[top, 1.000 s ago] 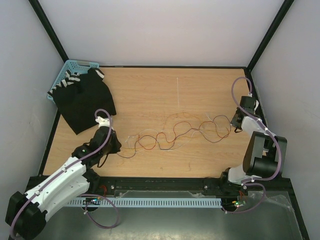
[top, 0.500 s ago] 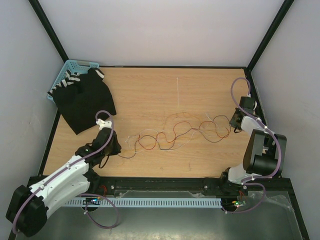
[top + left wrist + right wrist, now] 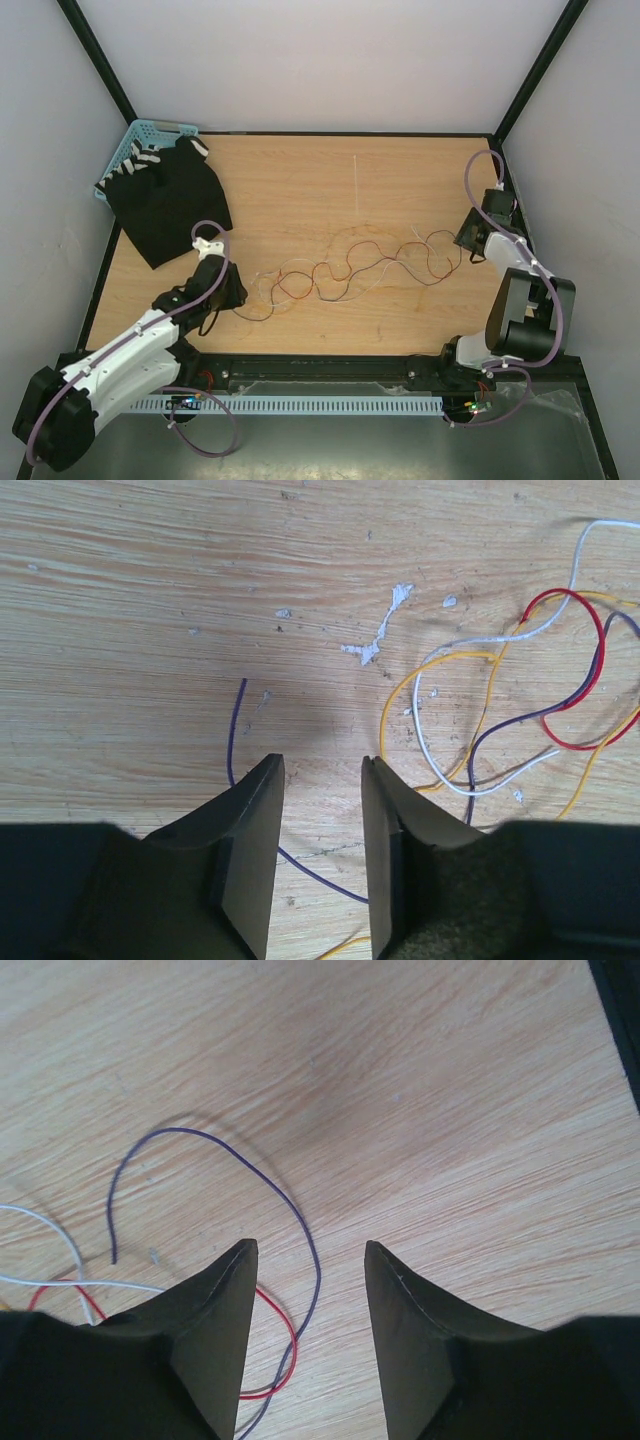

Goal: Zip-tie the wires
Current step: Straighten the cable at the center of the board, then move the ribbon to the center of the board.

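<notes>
The wires (image 3: 350, 268) lie as a long curly tangle of red, dark, yellow and white strands across the wooden table. My left gripper (image 3: 232, 295) is at their left end, low over the wood. It is open (image 3: 322, 770), and a dark purple strand (image 3: 300, 865) lies loose on the table between its fingers. Red (image 3: 590, 680), white (image 3: 440, 770) and yellow (image 3: 400, 695) loops lie to its right. My right gripper (image 3: 468, 240) is at the right end, also open (image 3: 310, 1250), with a purple strand (image 3: 290, 1205) and a red loop (image 3: 285, 1335) lying loose under it.
A black cloth (image 3: 170, 200) drapes over a blue basket (image 3: 135, 150) at the back left. A thin white line (image 3: 356, 185) marks the table's middle. White chips (image 3: 385, 630) spot the wood by the left gripper. A black rail (image 3: 320, 365) runs along the near edge.
Both grippers have gone from shut to open, and the wire ends at them now lie loose on the table. The right gripper has shifted slightly toward the back.
</notes>
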Controlling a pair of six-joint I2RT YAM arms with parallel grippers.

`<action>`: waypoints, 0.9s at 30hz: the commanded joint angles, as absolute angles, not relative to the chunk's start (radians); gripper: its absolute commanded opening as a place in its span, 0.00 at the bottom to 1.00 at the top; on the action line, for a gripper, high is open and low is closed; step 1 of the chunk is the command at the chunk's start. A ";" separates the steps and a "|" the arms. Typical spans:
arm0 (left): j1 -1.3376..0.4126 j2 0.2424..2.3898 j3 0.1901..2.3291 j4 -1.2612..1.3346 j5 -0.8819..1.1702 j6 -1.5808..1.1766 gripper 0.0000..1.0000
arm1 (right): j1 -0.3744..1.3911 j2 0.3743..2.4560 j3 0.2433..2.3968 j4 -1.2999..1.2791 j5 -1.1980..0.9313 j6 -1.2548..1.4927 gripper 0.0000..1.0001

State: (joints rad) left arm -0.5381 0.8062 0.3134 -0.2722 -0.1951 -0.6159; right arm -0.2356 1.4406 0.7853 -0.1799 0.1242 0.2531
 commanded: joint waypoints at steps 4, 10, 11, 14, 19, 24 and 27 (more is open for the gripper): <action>-0.534 0.755 0.409 -0.322 -0.256 -0.562 0.60 | -0.241 1.344 0.846 -0.223 0.024 0.244 0.61; -0.523 0.688 0.486 -0.350 -0.286 -0.495 0.76 | -0.233 1.273 0.842 -0.212 -0.164 0.287 0.67; -0.520 0.679 0.500 -0.352 -0.291 -0.485 0.79 | -0.222 1.264 0.836 -0.199 -0.191 0.298 0.69; -0.512 0.658 0.543 -0.352 -0.294 -0.447 0.83 | -0.142 1.249 0.822 -0.134 -0.206 0.322 0.72; -0.499 0.615 0.629 -0.337 -0.230 -0.372 0.87 | 0.031 1.375 0.889 -0.060 -0.173 0.355 0.72; -0.497 0.561 0.690 -0.344 -0.105 -0.343 0.89 | 0.157 1.608 1.094 -0.006 -0.084 0.368 0.71; -0.495 0.524 0.687 -0.348 -0.056 -0.356 0.90 | 0.213 1.770 1.258 0.012 -0.019 0.357 0.71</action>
State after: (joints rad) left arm -0.5026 0.5655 0.6655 -0.3424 -0.1505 -0.3763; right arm 0.1600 1.6302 1.0920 -0.0666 -0.1089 0.3481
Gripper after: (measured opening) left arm 0.895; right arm 0.715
